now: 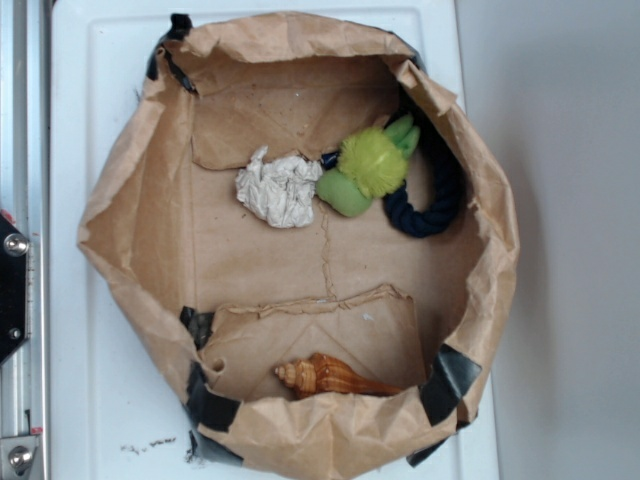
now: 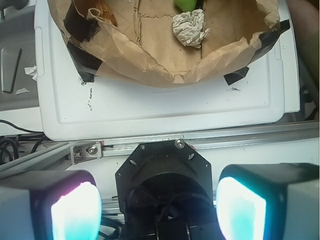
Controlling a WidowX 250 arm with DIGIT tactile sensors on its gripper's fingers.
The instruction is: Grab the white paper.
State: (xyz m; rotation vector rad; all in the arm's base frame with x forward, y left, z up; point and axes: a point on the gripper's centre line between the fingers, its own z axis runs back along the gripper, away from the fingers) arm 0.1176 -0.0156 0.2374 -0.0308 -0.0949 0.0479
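The white paper is a crumpled off-white ball lying on the floor of the brown paper bag, left of and touching a green fuzzy toy. In the wrist view the paper sits near the top, far beyond my gripper. The gripper is open, its two glowing pads wide apart with nothing between them. It hovers over the robot base, outside the bag. The exterior view does not show the gripper.
A dark blue rope ring lies right of the green toy. A brown seashell rests in the bag's near fold. The bag stands on a white tray, with black tape on its rim. A metal rail runs between tray and base.
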